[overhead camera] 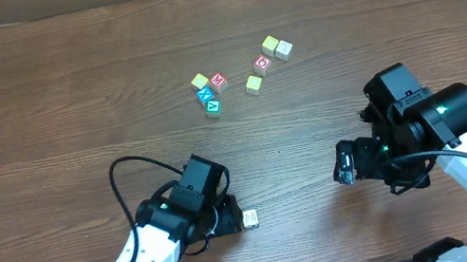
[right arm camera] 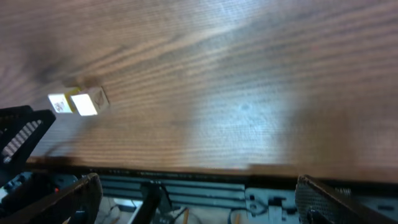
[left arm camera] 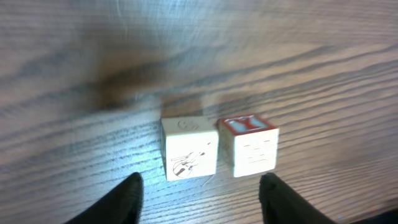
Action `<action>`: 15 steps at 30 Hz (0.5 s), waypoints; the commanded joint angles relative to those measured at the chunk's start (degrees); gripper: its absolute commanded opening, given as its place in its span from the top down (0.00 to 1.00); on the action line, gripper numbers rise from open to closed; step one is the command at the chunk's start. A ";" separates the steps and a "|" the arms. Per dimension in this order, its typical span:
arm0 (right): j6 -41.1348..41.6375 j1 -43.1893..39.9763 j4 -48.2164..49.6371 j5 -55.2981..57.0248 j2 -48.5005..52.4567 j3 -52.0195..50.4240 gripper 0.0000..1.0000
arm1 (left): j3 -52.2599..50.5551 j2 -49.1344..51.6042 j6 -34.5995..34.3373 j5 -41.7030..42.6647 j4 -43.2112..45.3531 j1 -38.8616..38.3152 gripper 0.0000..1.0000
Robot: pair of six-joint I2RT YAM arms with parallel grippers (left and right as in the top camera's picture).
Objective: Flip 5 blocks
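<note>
- Ten blocks in all, counted across the views: eight lie in a loose group at the far middle of the brown wood-grain surface [overhead camera: 33, 89], and two lie near its front edge
- Four of the far group bunch on the left: a yellow-green block [overhead camera: 200, 81], a red M block [overhead camera: 218, 82], an upper teal block [overhead camera: 205, 95] and a lower teal block [overhead camera: 213, 107], all touching or nearly so
- Four more spread to the right: a lone yellow-green block [overhead camera: 253, 84], a red O block [overhead camera: 262, 63], then a far yellow-green block [overhead camera: 271, 45] touching a pale far block [overhead camera: 284, 50]
- Two near blocks sit side by side, just apart or barely touching: a pale block with a drawing [left arm camera: 188, 148] on its front face and a red-topped block [left arm camera: 254, 144] to its right
- Two hands, the left fairly low and the right well above the near half of the surface and well apart from the far group
- Left hand [left arm camera: 202, 200] has its fingers [left arm camera: 127, 199] spread with nothing between them; the near pair lies just ahead of the tips, untouched
- Right hand [overhead camera: 346, 169] stands wide apart and empty, over bare wood, facing the near pair from the side
- One black cable [overhead camera: 125, 174] loops up from the left arm; nothing lies between either hand and the blocks
</note>
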 commanded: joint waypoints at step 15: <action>-1.66 2.69 1.62 -0.90 -0.79 1.64 0.00 | 32.44 25.40 19.08 -7.02 -3.52 10.45 0.43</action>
